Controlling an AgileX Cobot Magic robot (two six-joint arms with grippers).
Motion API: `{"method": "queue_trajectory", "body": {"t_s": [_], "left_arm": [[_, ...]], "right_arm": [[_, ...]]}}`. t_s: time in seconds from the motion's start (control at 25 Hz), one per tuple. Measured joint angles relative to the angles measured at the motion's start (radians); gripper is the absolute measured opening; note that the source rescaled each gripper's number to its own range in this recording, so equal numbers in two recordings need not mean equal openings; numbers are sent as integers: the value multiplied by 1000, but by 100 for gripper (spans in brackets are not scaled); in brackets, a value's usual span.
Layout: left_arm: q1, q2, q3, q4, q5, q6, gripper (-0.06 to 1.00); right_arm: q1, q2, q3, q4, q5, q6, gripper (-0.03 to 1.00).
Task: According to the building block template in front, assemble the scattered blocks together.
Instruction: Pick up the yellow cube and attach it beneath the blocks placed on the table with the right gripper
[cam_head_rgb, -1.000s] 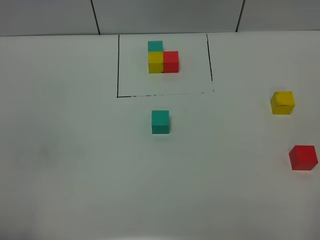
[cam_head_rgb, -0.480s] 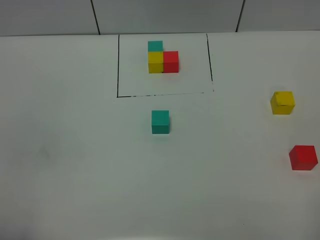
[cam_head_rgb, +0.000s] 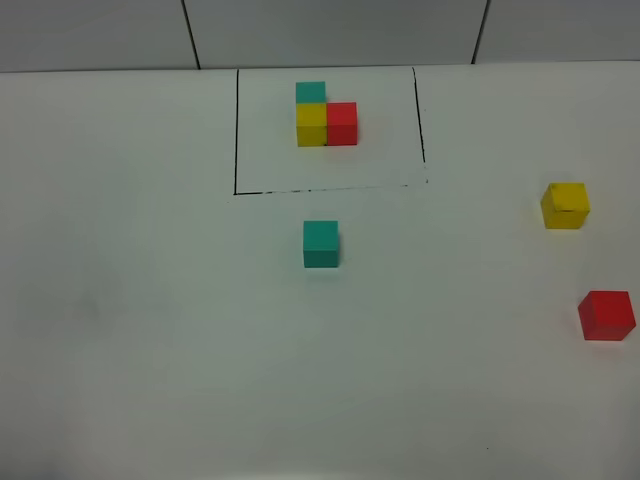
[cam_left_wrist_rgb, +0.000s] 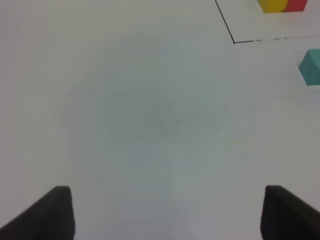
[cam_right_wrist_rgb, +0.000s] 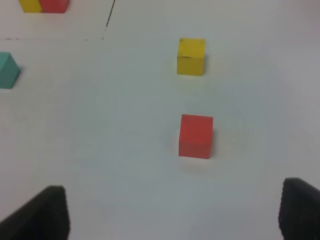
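Observation:
The building block template (cam_head_rgb: 325, 115) is an L-shaped cluster of teal, yellow and red cubes inside a black drawn rectangle at the back of the white table. The loose teal cube (cam_head_rgb: 321, 244) sits just in front of that rectangle. The loose yellow cube (cam_head_rgb: 565, 205) and red cube (cam_head_rgb: 606, 315) lie at the right edge. Neither gripper shows in the exterior view. My left gripper (cam_left_wrist_rgb: 167, 212) is open over bare table, with the teal cube (cam_left_wrist_rgb: 311, 66) far from it. My right gripper (cam_right_wrist_rgb: 172, 212) is open, with the red cube (cam_right_wrist_rgb: 196, 136) and the yellow cube (cam_right_wrist_rgb: 191, 56) ahead of it.
The white table (cam_head_rgb: 150, 330) ends at a grey panelled wall (cam_head_rgb: 330, 30) at the back. The black rectangle's corner (cam_left_wrist_rgb: 233, 42) shows in the left wrist view, and part of the template (cam_right_wrist_rgb: 44, 5) in the right wrist view.

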Motion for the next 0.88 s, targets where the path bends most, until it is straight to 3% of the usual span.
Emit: {"method": "queue_trajectory", "body": {"t_s": [0.24, 0.4, 0.88], "left_arm": [[0, 0, 0, 0, 0, 0, 82], [0, 0, 0, 0, 0, 0, 82], [0, 0, 0, 0, 0, 0, 82]], "right_arm": [[0, 14, 0, -5, 10, 8, 79], [0, 138, -18, -5, 13, 32, 79], [0, 932, -205, -14, -167, -54, 79]]}}
